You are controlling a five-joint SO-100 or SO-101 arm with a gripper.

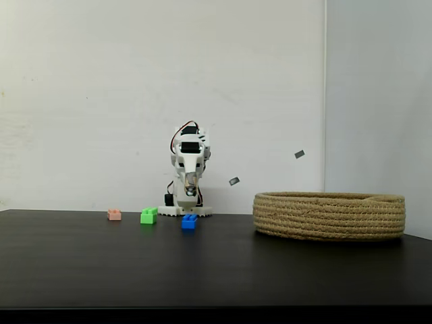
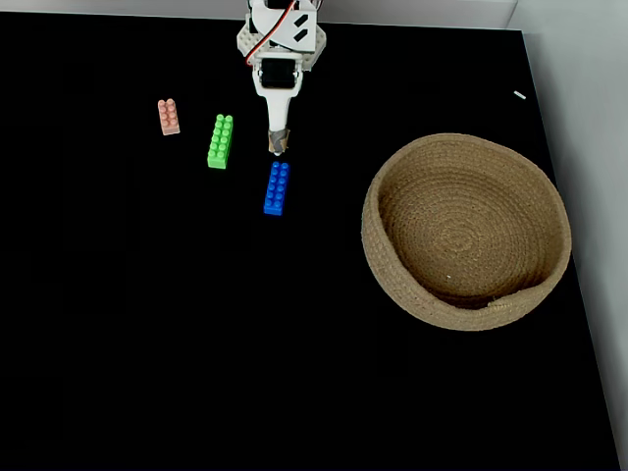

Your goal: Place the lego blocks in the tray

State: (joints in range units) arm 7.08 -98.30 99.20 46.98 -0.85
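On the dark table, my gripper (image 2: 278, 149) hangs tucked in near my base, its jaws seemingly drawn narrow and holding nothing. The blue brick (image 2: 277, 187) lies just ahead of it, the green brick (image 2: 220, 141) and pink brick (image 2: 169, 117) farther left. The basket (image 2: 392, 265) sits empty, well right, so I judge nothing has been placed yet.

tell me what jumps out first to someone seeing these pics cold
The three bright bricks on the black table: the pink brick, green brick and blue brick, in a loose row left of centre in the top-down fixed view. Then the big empty rope basket to the right. The white arm's pincer points down just behind the blue brick.
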